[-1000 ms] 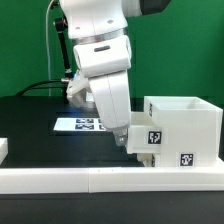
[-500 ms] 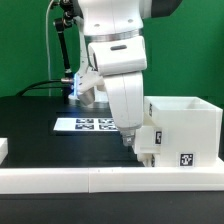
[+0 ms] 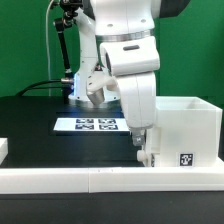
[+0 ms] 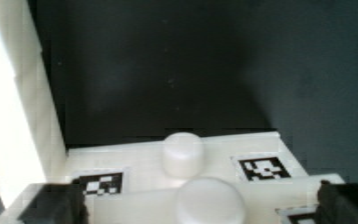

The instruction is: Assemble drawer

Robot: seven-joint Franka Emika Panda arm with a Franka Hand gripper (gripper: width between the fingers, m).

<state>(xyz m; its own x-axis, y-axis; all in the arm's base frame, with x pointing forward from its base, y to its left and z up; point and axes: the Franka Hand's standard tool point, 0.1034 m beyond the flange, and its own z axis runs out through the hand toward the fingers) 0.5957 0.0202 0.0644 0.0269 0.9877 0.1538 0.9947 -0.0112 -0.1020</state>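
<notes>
Arm is low over the black counter [image 3: 30, 125], tool [image 3: 147, 155] at the front face of the white drawer box [image 3: 190, 125] on the exterior view's right. Wrist view: fingers [image 4: 48, 203] spread wide, either side of two tagged drawer panels [image 4: 176, 165] with one rounded knob each; nothing pinched. Marker board [image 3: 85, 124] lies behind the arm.

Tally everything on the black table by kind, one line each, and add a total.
White drawer box: 1
White drawer fronts with knobs, seen in the wrist view: 2
Marker board: 1
White rail along the table's front edge: 1
Robot gripper, down against the drawer box: 1
Total: 6
</notes>
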